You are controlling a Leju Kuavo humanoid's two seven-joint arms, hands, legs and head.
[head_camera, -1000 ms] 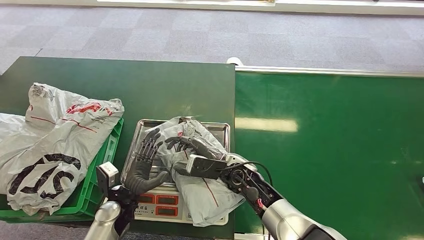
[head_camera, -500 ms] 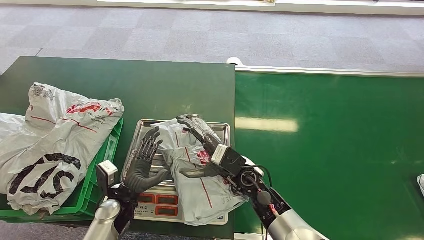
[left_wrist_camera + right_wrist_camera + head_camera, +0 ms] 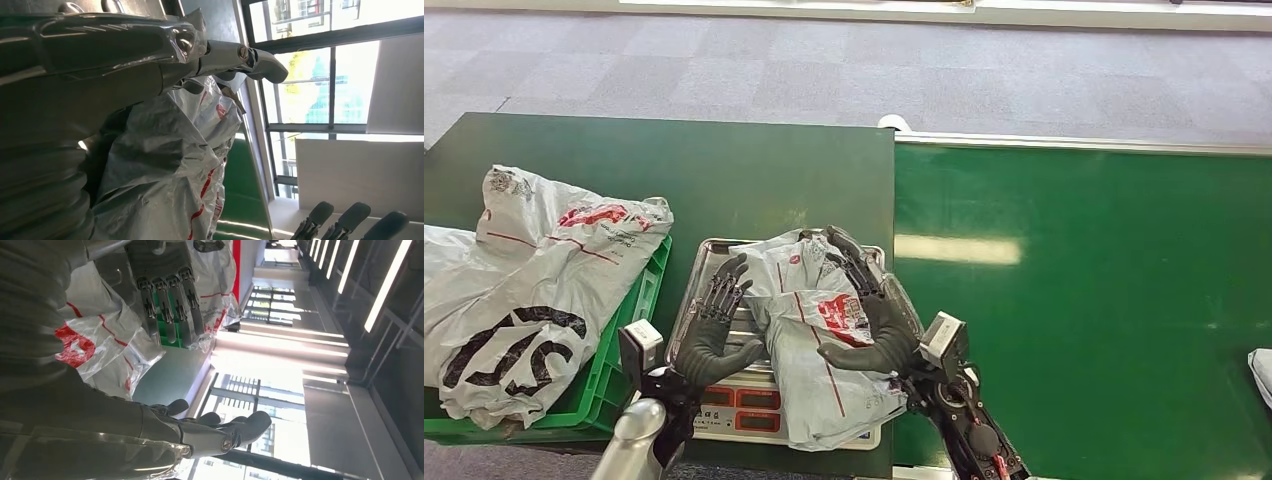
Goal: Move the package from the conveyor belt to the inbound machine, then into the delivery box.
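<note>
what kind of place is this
Probably a parcel sorting station. A green conveyor belt runs beside a weighing scale with a grey package on it, and a green crate holds more bagged parcels.

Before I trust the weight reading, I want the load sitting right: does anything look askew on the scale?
Yes. The grey package lies crooked on the scale, its near end draping over the front edge and covering part of the front panel. Both the left robot hand and the right robot hand flank it, fingers spread.
</note>
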